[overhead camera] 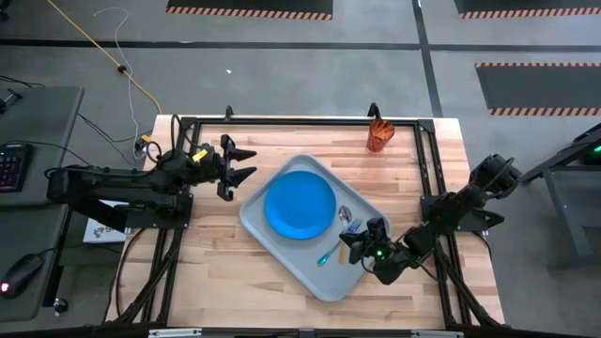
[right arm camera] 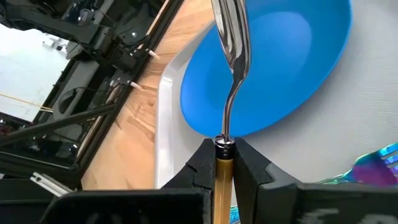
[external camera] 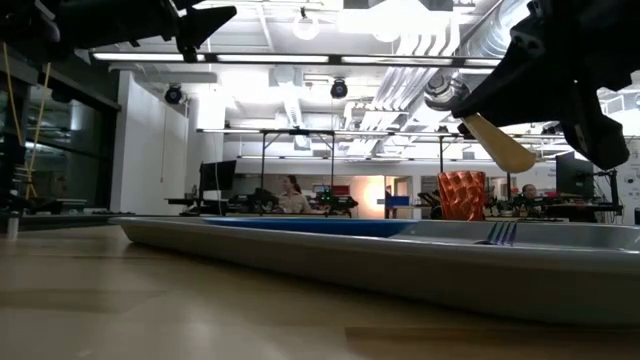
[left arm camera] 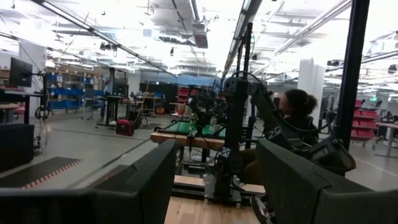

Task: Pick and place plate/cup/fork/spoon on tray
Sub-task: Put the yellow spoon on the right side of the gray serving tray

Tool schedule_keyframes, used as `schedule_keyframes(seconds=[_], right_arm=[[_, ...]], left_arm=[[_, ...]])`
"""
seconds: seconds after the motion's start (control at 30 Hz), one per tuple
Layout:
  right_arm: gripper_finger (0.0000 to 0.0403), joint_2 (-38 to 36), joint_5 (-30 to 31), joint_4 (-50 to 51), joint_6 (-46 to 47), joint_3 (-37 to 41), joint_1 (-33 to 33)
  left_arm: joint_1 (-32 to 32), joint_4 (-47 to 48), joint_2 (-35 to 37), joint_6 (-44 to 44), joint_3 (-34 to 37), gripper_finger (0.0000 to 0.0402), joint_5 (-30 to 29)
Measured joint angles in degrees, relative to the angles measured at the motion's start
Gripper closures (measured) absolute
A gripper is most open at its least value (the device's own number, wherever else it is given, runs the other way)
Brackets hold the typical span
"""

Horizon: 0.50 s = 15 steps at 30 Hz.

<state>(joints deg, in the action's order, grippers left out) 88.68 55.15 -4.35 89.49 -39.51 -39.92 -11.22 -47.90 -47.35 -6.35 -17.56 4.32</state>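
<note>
We see the right gripper (right arm camera: 224, 163) clamped tight on the tan handle of the spoon (right arm camera: 231, 59), which juts forward from between its fingers with the silver bowl out over the plate (right arm camera: 273, 68). The gripper hangs above the near right part of the tray (overhead camera: 282, 246), lifted clear of it, with the spoon held off the tray floor in the low view. Just beside the gripper, on the tray floor, lies the fork (overhead camera: 331, 253), its teal handle pointing away from the plate. The blue plate rests flat in the far left part of the tray, just ahead of the gripper. Farther off, well beyond the tray near the far edge of the table (overhead camera: 216, 272), the red-orange cup (overhead camera: 378, 135) stands upright on the wood. Across the tray from the right gripper, the left gripper (overhead camera: 246, 165) waits above the table with its fingers half open and nothing between them.
</note>
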Motion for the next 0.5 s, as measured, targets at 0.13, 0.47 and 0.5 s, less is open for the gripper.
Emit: schedule_keyframes(seconds=[0.13,0.47,0.5], right_arm=[[0.0393,0.0,-0.12,0.34,0.0,0.0,0.67],[0.0393,0.0,-0.15,0.39,-1.64,0.0,1.05],[0.0393,0.0,-0.14,0.39,-1.91,0.0,1.05]], left_arm=[[0.0,0.0,0.0,0.0,0.0,0.0192,-0.03],[0.0,0.56,0.0,-0.51,-0.04,0.0192,-0.01],[0.0,1.21,0.0,-0.76,-0.04,0.0192,0.15]])
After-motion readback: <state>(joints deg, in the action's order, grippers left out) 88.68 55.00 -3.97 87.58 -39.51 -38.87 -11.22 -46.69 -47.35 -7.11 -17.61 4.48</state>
